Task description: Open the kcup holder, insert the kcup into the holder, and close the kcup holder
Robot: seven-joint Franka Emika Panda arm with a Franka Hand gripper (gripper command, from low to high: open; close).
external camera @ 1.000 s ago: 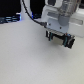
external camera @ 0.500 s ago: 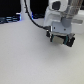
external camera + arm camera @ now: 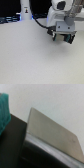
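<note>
White table (image 3: 25, 55); hand (image 3: 64, 36); no legible writing.

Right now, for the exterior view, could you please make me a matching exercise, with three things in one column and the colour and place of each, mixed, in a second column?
Things:
1. tall bottle-like object
2. pincer
3. table

Colour and place:
a. dark, at the exterior view's right, above the table
b. white, at the far edge, toward the exterior view's left
c. pale, spread across the foreground

Pairs: 1-b, 2-a, 3-c
</note>
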